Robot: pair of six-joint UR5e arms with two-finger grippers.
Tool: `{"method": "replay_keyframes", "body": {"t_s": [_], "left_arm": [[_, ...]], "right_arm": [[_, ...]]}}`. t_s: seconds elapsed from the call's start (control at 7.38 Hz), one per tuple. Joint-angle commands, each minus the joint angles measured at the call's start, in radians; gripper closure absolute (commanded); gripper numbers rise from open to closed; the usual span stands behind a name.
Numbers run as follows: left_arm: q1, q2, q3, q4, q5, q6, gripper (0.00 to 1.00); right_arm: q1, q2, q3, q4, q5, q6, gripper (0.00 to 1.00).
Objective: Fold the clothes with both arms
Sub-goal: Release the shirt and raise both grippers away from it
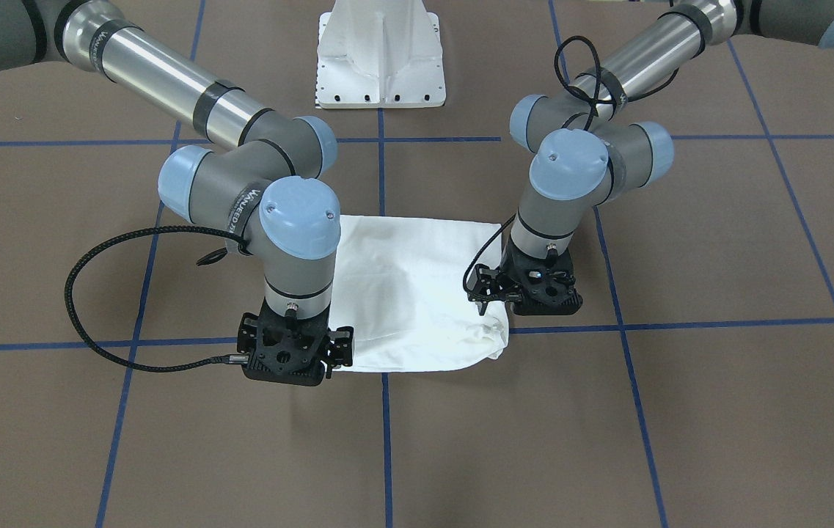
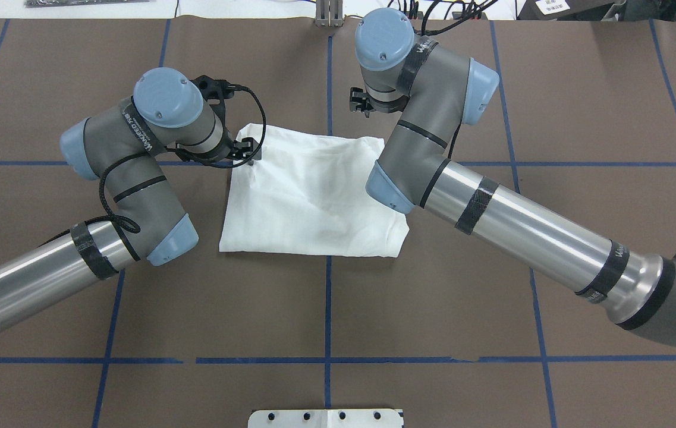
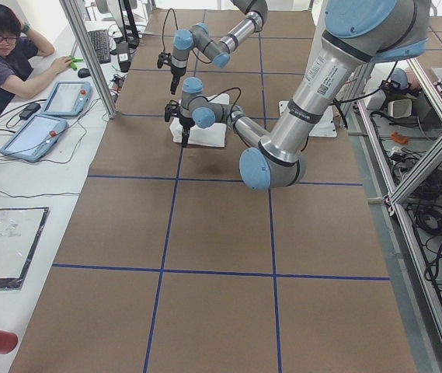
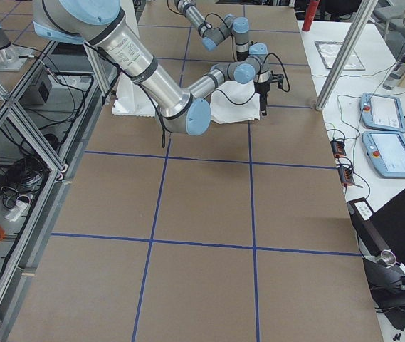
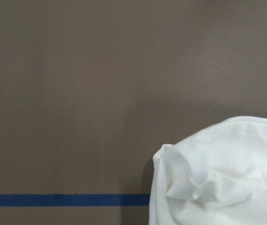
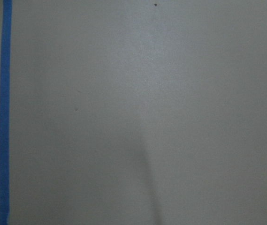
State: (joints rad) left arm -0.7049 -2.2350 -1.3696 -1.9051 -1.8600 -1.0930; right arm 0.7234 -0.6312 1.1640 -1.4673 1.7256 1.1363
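The folded T-shirt (image 2: 314,196) lies flat on the table (image 2: 445,309). I see my left gripper (image 2: 248,151) and right gripper (image 2: 360,104) at its far corners. I cannot tell whether either is open or closed.

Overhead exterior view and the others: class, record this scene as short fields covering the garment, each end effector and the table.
Garment: white T-shirt, folded into a rough rectangle, lying on the table; no print showing.
Left end effector: above the T-shirt's bunched far corner; open or shut unclear.
Right end effector: at the other far corner; its wrist view shows only table.
Table: brown, blue tape grid.
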Motion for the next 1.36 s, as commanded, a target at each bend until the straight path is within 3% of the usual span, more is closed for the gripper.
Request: {"method": "replay_keyframes", "body": {"t_s": [0.0, 0.27, 0.54, 0.81, 1.08, 1.22], "left_arm": [[0.001, -0.006, 0.029, 0.000, 0.031, 0.034, 0.00], [-0.024, -0.031, 0.064, -0.002, 0.031, 0.041, 0.00], [-0.071, -0.133, 0.209, -0.015, 0.030, 0.039, 0.00], [-0.084, -0.167, 0.291, -0.044, 0.030, 0.045, 0.00], [-0.108, -0.166, 0.268, -0.037, 0.021, 0.091, 0.00], [-0.122, -0.131, 0.188, -0.026, 0.009, 0.105, 0.00]], "right_arm": [[-0.001, -0.004, 0.003, 0.001, 0.000, 0.003, 0.00], [-0.001, -0.004, 0.005, 0.001, 0.000, 0.011, 0.00], [-0.002, -0.013, 0.016, 0.002, 0.000, 0.011, 0.00], [-0.002, -0.028, 0.031, 0.002, 0.000, 0.013, 0.00], [-0.002, -0.031, 0.040, 0.002, 0.003, 0.011, 0.00], [0.002, -0.038, 0.066, -0.007, 0.050, 0.002, 0.00]]}}
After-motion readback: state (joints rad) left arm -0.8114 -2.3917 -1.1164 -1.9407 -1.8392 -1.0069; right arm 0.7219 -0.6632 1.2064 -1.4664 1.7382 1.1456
